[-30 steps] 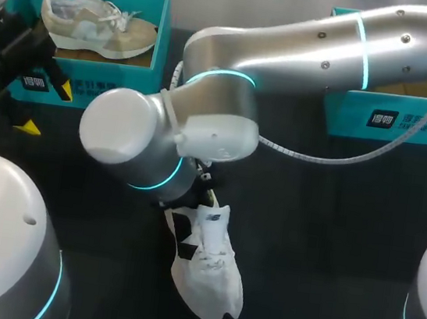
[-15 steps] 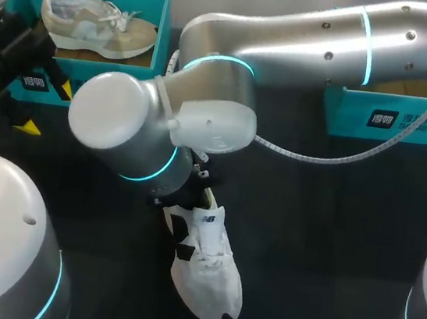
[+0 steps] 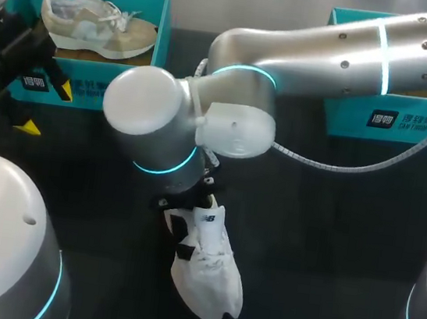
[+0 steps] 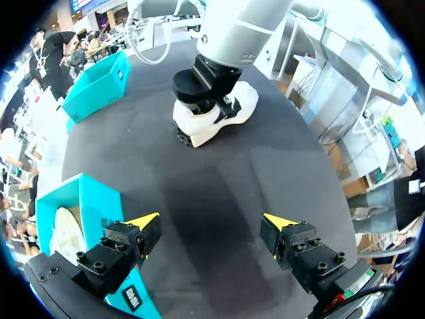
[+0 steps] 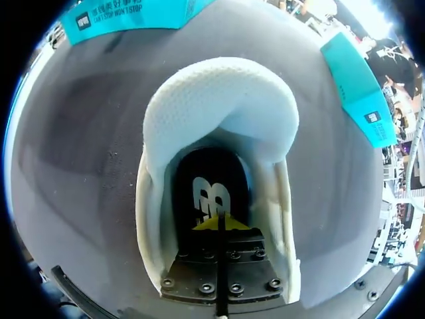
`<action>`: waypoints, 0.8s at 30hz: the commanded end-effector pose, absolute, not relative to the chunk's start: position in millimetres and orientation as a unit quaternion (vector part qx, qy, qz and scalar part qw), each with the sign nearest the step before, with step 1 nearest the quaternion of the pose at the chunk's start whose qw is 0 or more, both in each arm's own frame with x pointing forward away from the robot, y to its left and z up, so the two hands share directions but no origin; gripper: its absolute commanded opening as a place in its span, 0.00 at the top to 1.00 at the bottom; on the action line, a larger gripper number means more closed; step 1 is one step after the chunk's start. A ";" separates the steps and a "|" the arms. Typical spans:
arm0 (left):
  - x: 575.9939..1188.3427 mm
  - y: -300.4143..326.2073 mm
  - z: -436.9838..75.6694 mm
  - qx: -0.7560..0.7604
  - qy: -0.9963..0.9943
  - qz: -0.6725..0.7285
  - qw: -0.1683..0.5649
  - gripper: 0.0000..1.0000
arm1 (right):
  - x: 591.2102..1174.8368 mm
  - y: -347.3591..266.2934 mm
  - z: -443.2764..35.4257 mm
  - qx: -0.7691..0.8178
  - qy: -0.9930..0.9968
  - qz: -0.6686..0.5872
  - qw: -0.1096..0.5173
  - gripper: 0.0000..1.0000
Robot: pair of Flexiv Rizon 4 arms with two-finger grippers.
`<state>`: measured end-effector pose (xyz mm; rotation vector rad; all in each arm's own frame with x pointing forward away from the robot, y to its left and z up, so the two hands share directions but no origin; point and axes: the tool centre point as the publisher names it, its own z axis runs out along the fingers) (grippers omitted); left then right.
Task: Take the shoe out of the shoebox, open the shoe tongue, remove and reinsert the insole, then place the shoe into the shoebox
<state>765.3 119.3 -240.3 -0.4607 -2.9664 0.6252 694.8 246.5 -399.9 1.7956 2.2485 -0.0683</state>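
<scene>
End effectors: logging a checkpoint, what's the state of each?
Left end effector: open, empty.
Right end effector: closed, inside the shoe, at the insole.

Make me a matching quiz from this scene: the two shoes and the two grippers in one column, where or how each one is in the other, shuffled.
Column one
1. white shoe
2. beige shoe
3. left gripper
4. right gripper

Column two
A. inside the left teal shoebox
B. open, beside that shoebox, holding nothing
C. lying on the dark table, outside any box
D. shut, down inside a shoe's opening

Pairs: 1-C, 2-A, 3-B, 4-D
</scene>
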 end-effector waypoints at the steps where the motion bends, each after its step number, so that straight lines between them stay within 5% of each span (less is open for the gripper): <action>1: 764.5 120.0 -240.1 -0.150 -0.967 0.203 0.037 0.00 | 706.2 242.9 -397.7 0.614 0.778 -0.017 0.134 1.00; 12: 764.5 120.0 -240.1 -0.150 -0.967 0.203 0.037 0.00 | 701.4 241.0 -350.8 0.609 0.782 -0.022 0.130 1.00; 24: 764.5 120.0 -240.1 -0.150 -0.967 0.203 0.037 0.00 | 686.7 235.6 -357.9 0.590 0.806 -0.028 0.039 1.00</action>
